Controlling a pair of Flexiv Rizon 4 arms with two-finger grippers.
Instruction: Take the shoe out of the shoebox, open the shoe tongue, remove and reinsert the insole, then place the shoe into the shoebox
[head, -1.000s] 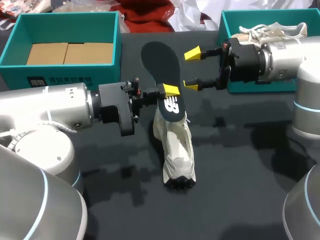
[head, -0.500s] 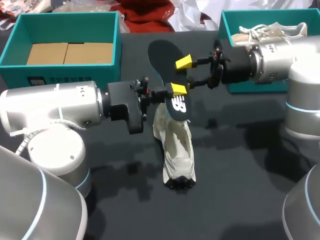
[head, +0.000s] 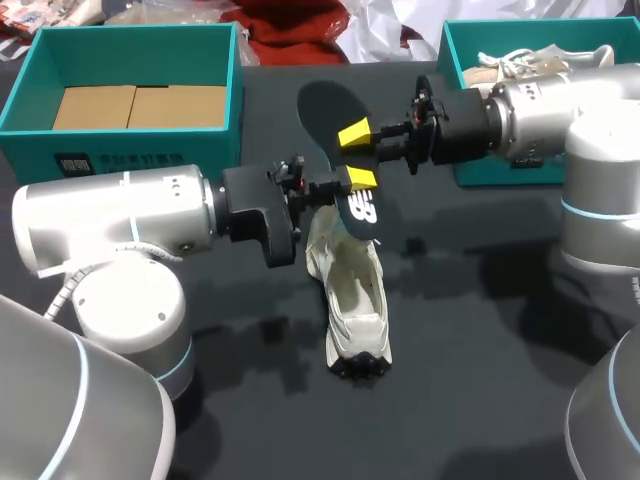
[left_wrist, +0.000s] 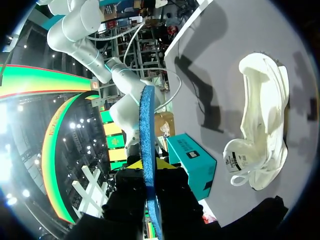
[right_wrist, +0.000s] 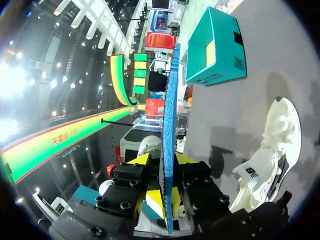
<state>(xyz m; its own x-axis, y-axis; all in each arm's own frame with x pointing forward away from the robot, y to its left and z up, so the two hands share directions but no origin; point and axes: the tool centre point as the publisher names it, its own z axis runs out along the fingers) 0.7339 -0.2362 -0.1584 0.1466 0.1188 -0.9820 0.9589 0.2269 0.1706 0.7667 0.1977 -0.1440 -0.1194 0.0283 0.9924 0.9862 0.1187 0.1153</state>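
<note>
A dark insole (head: 335, 120) with a blue underside is held in the air over the table's middle, edge-on in both wrist views (left_wrist: 146, 130) (right_wrist: 170, 110). My left gripper (head: 350, 183) (left_wrist: 150, 164) is shut on its heel end. My right gripper (head: 362, 140) (right_wrist: 167, 161) comes in from the right, with a yellow tip on each side of the insole a little further along. The white shoe (head: 352, 300) (left_wrist: 262, 135) (right_wrist: 270, 155) lies on the black table below, with its opening turned up.
A teal shoebox (head: 140, 150) (right_wrist: 217, 45) with brown cardboard inside stands at the back left. A second teal box (head: 446, 60) at the back right holds another white shoe (head: 540, 62). A teal box (left_wrist: 192, 160) also shows beyond the left gripper.
My right gripper moved left onto the insole and its fingers closed most of the way from wide open. My left arm shifted slightly right with the insole, tilting it.
</note>
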